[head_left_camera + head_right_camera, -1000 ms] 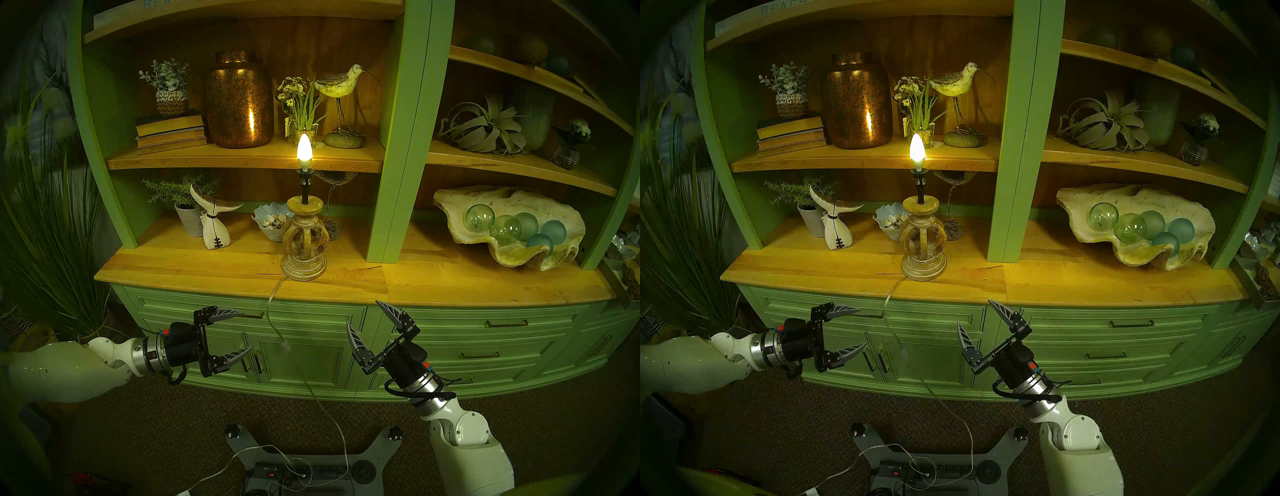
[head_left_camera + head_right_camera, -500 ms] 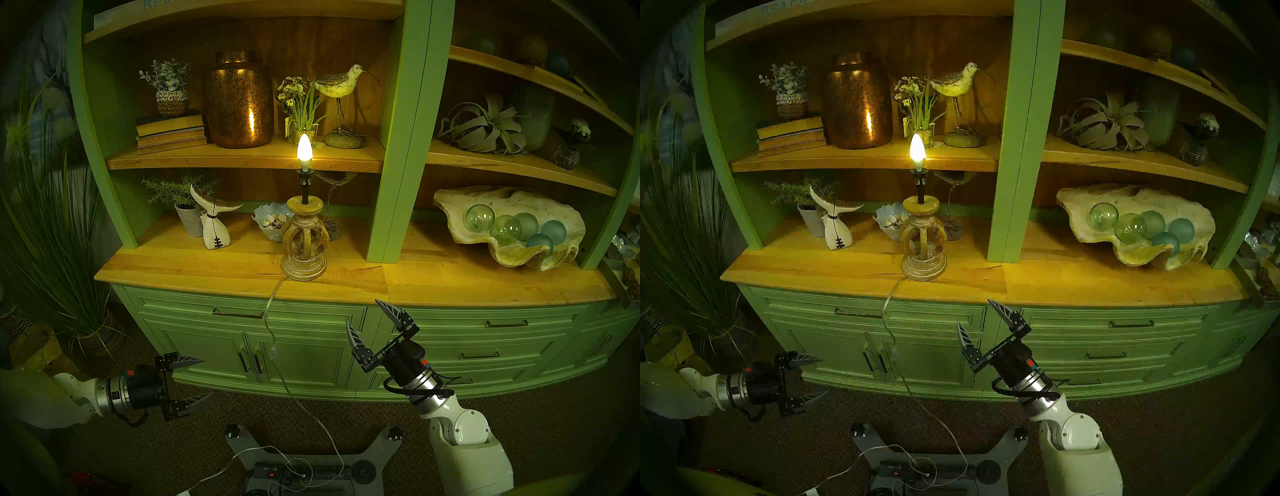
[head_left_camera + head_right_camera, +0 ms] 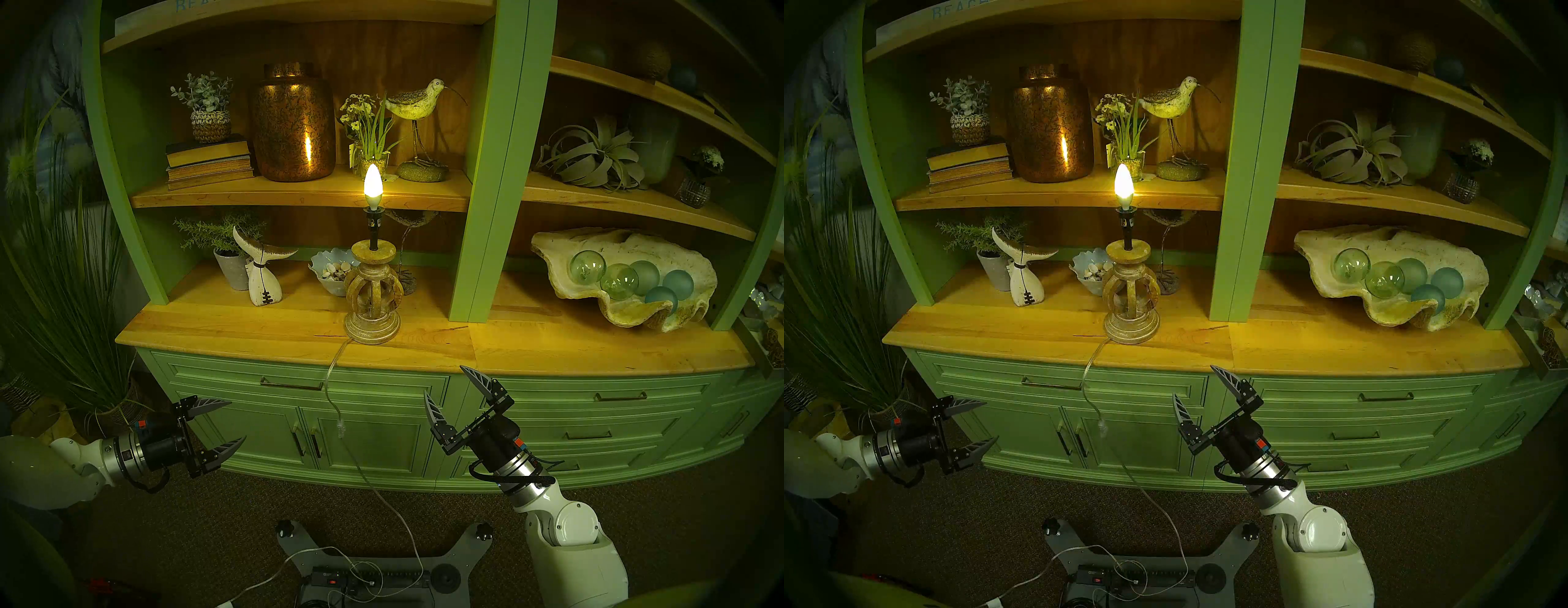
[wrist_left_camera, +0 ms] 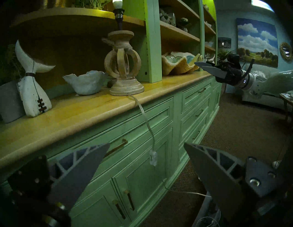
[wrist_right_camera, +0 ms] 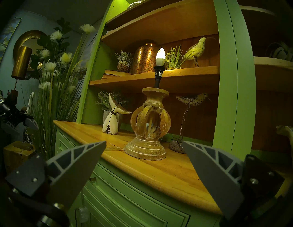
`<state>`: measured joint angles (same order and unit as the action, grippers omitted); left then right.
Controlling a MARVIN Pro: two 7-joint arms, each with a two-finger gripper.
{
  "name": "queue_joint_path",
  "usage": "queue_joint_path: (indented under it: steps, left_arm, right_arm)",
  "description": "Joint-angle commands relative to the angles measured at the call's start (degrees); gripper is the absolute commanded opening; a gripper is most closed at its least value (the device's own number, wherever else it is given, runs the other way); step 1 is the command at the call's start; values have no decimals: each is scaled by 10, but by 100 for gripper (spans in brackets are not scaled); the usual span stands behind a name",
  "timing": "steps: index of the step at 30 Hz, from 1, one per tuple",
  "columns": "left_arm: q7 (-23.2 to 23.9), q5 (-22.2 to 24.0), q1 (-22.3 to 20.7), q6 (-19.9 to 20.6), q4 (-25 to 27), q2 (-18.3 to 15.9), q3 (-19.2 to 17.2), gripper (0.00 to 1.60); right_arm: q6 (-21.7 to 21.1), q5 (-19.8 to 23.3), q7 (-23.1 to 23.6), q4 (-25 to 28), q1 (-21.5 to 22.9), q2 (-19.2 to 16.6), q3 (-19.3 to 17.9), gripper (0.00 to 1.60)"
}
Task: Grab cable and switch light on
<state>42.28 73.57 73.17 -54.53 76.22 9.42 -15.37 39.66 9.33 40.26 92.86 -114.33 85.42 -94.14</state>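
The light (image 3: 373, 187) glows on its black stem atop the carved tan lamp base (image 3: 373, 297) on the wooden counter (image 3: 237, 331). It also shows in the right wrist view (image 5: 160, 55). The cable (image 3: 329, 375) hangs off the counter edge down the green cabinet front to the floor. Its clear inline switch (image 3: 340, 428) hangs free, as the left wrist view (image 4: 153, 157) also shows. My left gripper (image 3: 237, 419) is open and empty, well left of the switch. My right gripper (image 3: 443, 381) is open and empty, right of the cable, just below the counter edge.
A whale-tail figure (image 3: 263, 271) and a shell bowl (image 3: 333, 271) stand left of the lamp. A copper-brown jar (image 3: 292, 127) is on the shelf above. A tall grass plant (image 3: 76, 297) stands at far left. A black power strip (image 3: 369, 579) with loose cables lies on the robot base.
My left gripper, open throughout, has drawn back left from the cable, dipping low and then rising a little. The freed switch swings slightly. The right arm has barely moved. The bulb stays lit.
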Motion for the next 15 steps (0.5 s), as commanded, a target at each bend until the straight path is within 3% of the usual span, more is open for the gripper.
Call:
queue_joint_path:
  steps: [1, 15]
  left_arm:
    - [-4, 9, 18, -5, 22, -19, -17, 160]
    - [-9, 33, 56, -5, 18, -25, -37, 160]
  right_arm:
    - [-1, -1, -5, 27, -1, 6, -1, 160]
    - [-6, -17, -11, 32, -4, 14, -6, 160]
